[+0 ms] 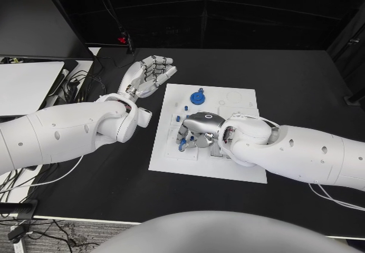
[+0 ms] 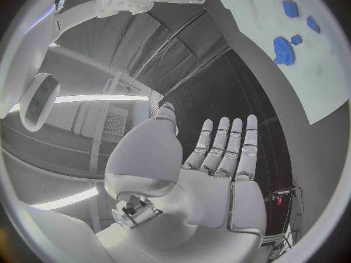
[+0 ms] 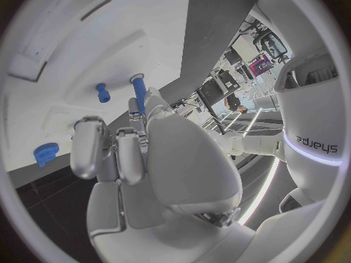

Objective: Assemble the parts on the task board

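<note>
Black table (image 1: 304,84), right hand (image 1: 199,128) palm-down over task board (image 1: 239,113).

It was a robotics lab: a black tabletop (image 1: 304,79) carried a white task board (image 1: 236,171), loose cables (image 1: 80,81) trailed beside it, and dark curtains (image 1: 228,23) closed off the back.

Right silver hand (image 1: 199,128) covers mid part of white task board (image 1: 236,105) in head view; small blue parts under its fingers (image 1: 182,138) mostly hidden; whether fingers grip long blue peg (image 3: 138,94): can't tell.
</note>
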Tool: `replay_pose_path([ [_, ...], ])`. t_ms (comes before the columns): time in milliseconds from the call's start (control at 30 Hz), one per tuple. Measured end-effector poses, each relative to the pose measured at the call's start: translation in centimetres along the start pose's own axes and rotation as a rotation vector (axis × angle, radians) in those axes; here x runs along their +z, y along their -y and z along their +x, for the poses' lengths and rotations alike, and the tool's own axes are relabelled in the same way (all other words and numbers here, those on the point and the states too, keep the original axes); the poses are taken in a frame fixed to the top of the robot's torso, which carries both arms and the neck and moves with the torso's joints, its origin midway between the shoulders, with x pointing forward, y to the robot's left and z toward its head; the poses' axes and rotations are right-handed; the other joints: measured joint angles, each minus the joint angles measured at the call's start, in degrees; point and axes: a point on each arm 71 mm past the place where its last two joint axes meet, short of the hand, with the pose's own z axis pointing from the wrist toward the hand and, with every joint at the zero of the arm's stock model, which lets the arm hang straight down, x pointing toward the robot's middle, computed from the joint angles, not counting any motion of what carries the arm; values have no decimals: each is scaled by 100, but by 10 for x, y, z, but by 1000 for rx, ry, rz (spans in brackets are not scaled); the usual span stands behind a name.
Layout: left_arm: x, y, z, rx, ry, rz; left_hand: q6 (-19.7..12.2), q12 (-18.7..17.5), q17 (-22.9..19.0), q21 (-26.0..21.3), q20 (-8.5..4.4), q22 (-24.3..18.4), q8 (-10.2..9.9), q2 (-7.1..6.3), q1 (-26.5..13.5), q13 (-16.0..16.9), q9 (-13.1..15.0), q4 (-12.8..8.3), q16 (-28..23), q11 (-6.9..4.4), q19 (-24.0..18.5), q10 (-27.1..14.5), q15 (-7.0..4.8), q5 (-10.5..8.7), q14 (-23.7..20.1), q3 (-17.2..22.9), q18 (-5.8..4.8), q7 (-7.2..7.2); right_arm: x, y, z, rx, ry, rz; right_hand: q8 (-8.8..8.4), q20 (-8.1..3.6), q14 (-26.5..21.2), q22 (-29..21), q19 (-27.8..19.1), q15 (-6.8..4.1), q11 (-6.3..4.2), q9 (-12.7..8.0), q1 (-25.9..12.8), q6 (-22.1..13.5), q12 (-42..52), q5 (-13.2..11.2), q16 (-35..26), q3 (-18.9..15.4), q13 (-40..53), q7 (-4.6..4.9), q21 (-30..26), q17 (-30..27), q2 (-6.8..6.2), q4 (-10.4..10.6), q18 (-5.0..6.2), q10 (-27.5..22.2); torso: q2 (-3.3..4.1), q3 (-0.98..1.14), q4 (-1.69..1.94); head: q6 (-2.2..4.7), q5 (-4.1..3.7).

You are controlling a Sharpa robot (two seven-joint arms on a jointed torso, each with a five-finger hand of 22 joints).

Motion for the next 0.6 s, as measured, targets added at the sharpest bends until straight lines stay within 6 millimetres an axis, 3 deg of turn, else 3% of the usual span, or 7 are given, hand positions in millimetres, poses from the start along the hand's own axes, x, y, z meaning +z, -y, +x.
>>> replay_pose_path([
  [600, 0, 0, 0, 2, 1, 0, 0, 0, 0, 0, 0, 1, 3, 0, 0, 0, -6, 0, 0, 0, 0, 0, 0, 0, 0, 0, 0, 0, -2, 2, 2, 5, -28, 15, -30, 0, 0, 0, 0, 0, 0, -1, -1, -1, -36, 21, 0, 28, 0, 1, 0, -7, -1, 8, 0, 0, -2, 1, 0, 0, -9],
])
